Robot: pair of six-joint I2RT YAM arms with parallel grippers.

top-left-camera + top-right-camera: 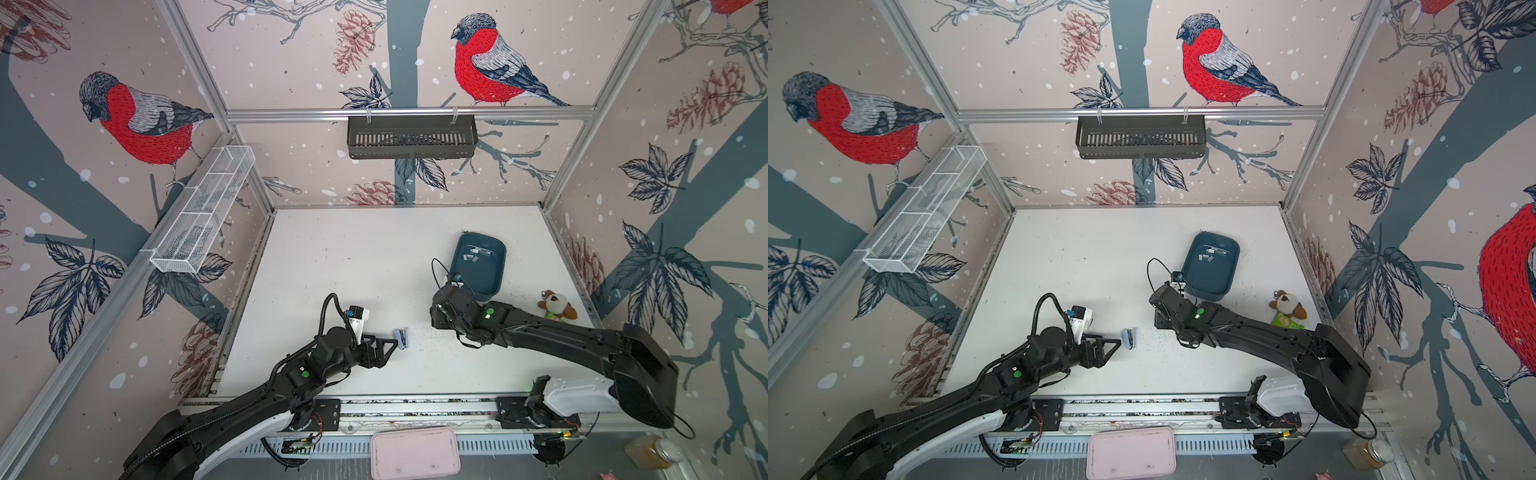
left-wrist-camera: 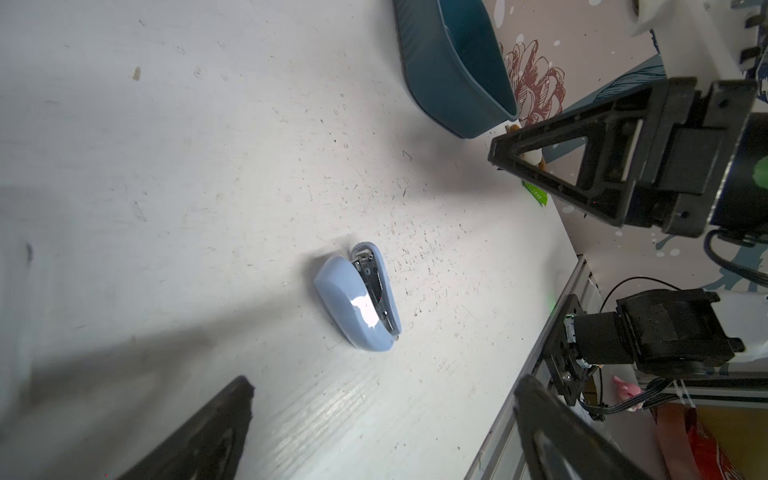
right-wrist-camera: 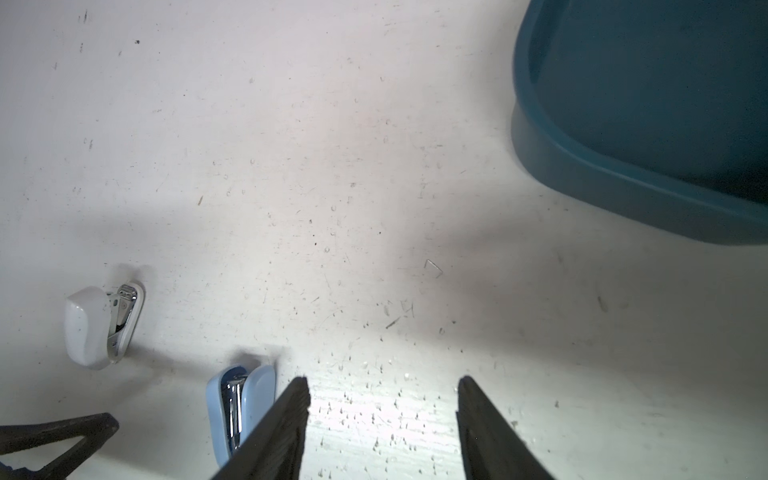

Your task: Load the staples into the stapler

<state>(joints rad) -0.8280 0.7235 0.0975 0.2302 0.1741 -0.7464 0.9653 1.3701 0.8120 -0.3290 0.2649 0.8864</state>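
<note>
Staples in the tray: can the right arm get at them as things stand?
Probably yes: the staples lie uncovered in the open tray, and the right gripper, empty with jaws apart, hangs near it.

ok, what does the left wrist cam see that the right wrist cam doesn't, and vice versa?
Left wrist only: the metal rail along the edge of the white table, and the pinecone wallpaper. Right wrist only: the white stapler, lying apart from the blue one. Both: the blue stapler on the table, and the teal tray.
</note>
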